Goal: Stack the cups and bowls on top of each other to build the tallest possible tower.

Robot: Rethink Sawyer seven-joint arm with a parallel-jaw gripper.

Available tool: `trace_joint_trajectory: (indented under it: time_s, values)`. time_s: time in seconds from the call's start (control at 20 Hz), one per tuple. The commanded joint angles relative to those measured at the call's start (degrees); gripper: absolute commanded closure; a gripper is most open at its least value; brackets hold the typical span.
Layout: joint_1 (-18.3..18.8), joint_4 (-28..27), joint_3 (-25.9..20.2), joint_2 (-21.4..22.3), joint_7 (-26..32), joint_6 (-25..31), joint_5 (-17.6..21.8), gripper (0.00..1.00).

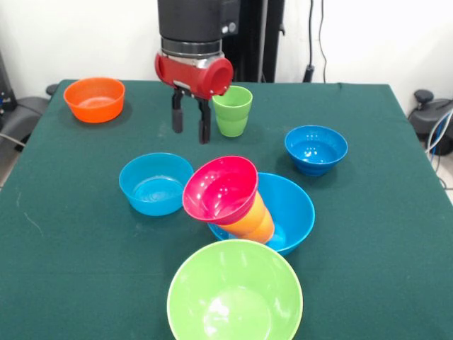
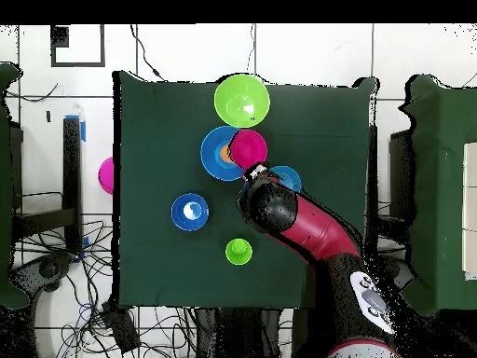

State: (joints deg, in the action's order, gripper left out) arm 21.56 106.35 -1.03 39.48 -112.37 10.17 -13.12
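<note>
Bowls and cups are spread over the green table [image 1: 64, 234], and the large blue bowl [image 1: 294, 209] is taken here as the landmark. Inside it an orange cup [image 1: 258, 223] is lying tilted on its side, and a pink-red bowl [image 1: 221, 188] is sitting on the mouth of this cup, also tilted, so a leaning tower is formed rather than an upright one. Just in front of the large blue bowl, toward the camera, the lime green bowl [image 1: 235, 294] is placed. Beside it, on the picture's left, a smaller blue bowl [image 1: 156, 184] is standing, and behind it on the right another small blue bowl [image 1: 316, 149] is found. Well behind the landmark the light green cup [image 1: 232, 110] is standing upright, and far away at the back left corner the orange bowl [image 1: 94, 99] is seen.

The gripper [image 1: 191, 124] is hanging well in front of the light green cup, near the pink-red bowl and the smaller blue bowl on the left. Its two black fingers are held fully apart and nothing is gripped between them.

All these pieces are judged to be light, stiff plastic with a glossy, slippery surface. A bowl would probably be taken best at the rim, with one finger inside and one outside. The ribbed cup could be held across its wall near the top. Because the pieces are light, it is likely that they slide or tip when pushed.
</note>
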Motion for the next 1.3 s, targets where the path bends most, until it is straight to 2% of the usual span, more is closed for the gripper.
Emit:
trace_joint_trajectory:
  time_s: [0.05,0.5,0.75,1.05,1.3]
  values:
    - [0.8,4.1,-8.1,-2.3,-10.6,-3.5,-1.1,0.00]
    - [1.9,1.2,-10.8,-5.6,-11.0,-7.2,-0.9,0.00]
    - [1.3,0.1,-10.6,-6.1,-11.5,-7.8,-1.7,0.00]
    - [1.5,-2.9,-11.4,-9.2,-11.6,-10.2,-2.2,0.00]
    - [2.1,-4.5,-11.6,-10.9,-10.8,-9.6,-2.3,0.00]
